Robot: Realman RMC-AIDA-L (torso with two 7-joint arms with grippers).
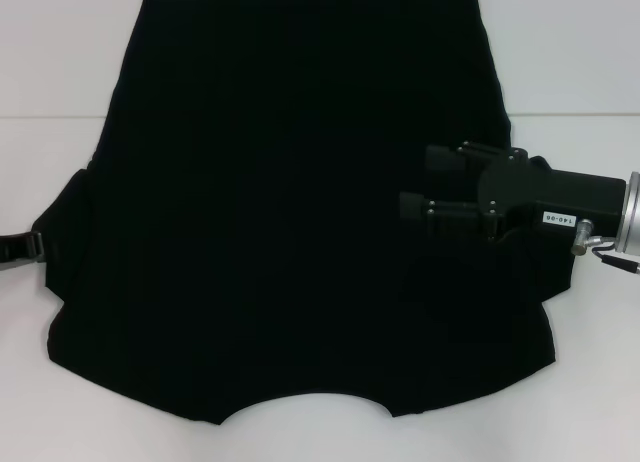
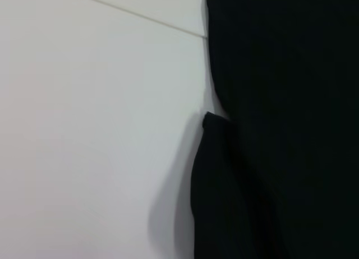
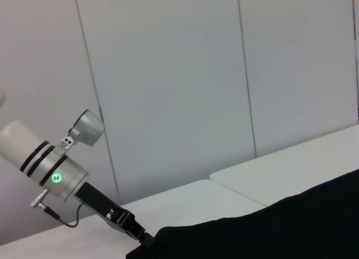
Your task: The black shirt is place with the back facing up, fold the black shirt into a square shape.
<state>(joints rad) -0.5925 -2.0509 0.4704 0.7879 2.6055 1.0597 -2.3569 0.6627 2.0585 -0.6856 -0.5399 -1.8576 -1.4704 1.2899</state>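
One black shirt (image 1: 290, 212) lies spread flat across the white worktop (image 1: 570, 42). Right pincer (image 1: 420, 185) hovers above its right side, fingers parted around nothing; left pincer (image 1: 30, 246) sits at the opposite sleeve edge, shut on the cloth.

black shirt (image 1: 280, 222) covers most of the white table (image 1: 60, 62). Bare strips on left, right and near edges give room to pass. Right gripper (image 1: 428, 187) hovers over shirt's right side, blocking there. Left gripper (image 1: 25, 248) sits at shirt's left edge.
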